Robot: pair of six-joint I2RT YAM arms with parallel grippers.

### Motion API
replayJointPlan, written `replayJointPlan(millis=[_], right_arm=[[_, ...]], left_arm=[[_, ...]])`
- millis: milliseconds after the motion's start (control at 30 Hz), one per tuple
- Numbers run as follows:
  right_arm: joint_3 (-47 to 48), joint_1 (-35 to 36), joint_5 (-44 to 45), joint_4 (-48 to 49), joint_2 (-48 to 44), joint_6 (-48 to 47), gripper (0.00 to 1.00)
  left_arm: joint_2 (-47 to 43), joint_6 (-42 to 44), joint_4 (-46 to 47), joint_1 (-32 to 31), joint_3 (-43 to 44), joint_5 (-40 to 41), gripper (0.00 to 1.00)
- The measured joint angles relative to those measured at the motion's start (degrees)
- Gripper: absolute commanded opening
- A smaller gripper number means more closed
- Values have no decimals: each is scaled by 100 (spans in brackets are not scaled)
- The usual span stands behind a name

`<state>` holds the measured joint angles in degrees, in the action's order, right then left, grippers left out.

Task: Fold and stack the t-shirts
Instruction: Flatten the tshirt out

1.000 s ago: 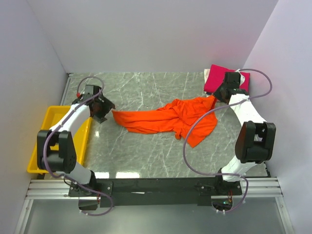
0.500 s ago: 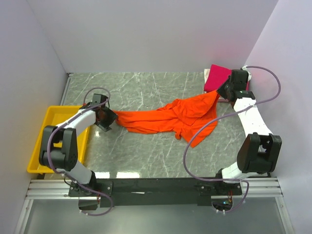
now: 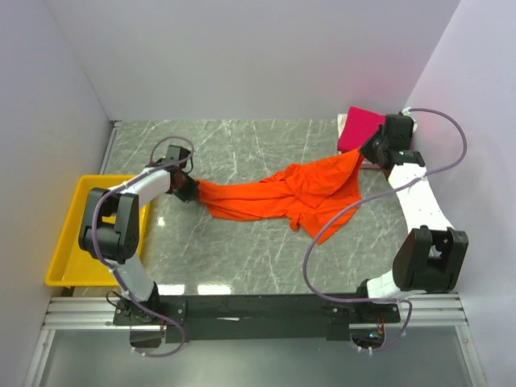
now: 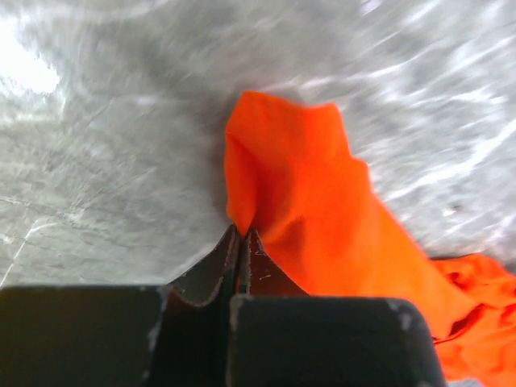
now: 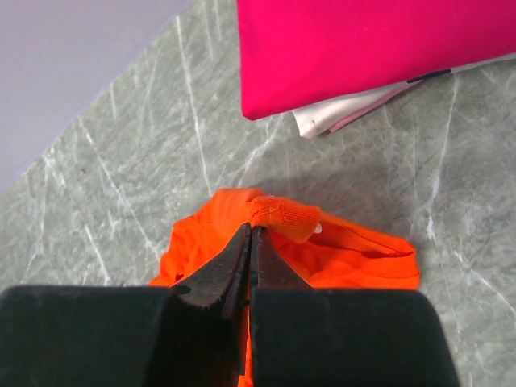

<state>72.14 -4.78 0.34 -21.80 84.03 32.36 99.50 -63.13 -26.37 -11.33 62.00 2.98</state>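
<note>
An orange t-shirt (image 3: 278, 193) lies crumpled and stretched across the middle of the marble table. My left gripper (image 3: 192, 190) is shut on the orange t-shirt (image 4: 314, 210) at its left tip, the cloth pinched between the closed fingertips (image 4: 243, 234). My right gripper (image 3: 364, 155) is shut on the ribbed collar of the orange t-shirt (image 5: 282, 216) at its upper right end, holding it well above the table. A folded magenta-pink t-shirt (image 3: 359, 127) lies at the back right, just beyond the right gripper; in the right wrist view the pink t-shirt (image 5: 363, 48) is ahead.
A yellow tray (image 3: 87, 197) sits at the table's left edge, beside the left arm. A white cloth or paper (image 5: 339, 113) peeks from under the pink shirt. Walls close in the table on the left, back and right.
My left gripper moved right to the shirt's left tip and closed on it. The right gripper shifted slightly up and right, keeping its hold on the collar.
</note>
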Motion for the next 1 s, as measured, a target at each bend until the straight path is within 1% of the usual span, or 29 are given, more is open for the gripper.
replayJointPlan(millis=[100,167,233,333,433,533,667,767,900,1000], right_arm=[[133,0,0,-214,-212,-26,0],[308,0,7,-367,-391,-46,0],[599,0,11,-564,-586,-52,0],[1137,-15,20,-804,-835,-48,0],[1703,-39,35,-1038,-1084,-42,0],[2028,-42,50,-1211,-1401,-39,0],[2240,-44,96,-1471,-1882,-39,0],[2310,-50,157,-1655,-2205,-39,0],[2452,-52,166,-1784,-2457,-42,0],[2564,-55,142,-1803,-2371,-44,0]], left_arm=[[-90,81,-258,35,367,168,1],[-317,160,-439,107,551,254,1],[-669,271,-647,260,721,313,1],[-1287,472,-929,671,1075,345,1],[-1823,675,-1196,1064,1615,424,1],[-2321,837,-1340,1189,2041,481,1],[-3047,1014,-1458,1211,2199,411,1],[-3410,1128,-1572,1217,2282,306,1],[-3604,1185,-1659,1228,2326,81,1],[-3523,1180,-1626,1228,2227,-160,1]])
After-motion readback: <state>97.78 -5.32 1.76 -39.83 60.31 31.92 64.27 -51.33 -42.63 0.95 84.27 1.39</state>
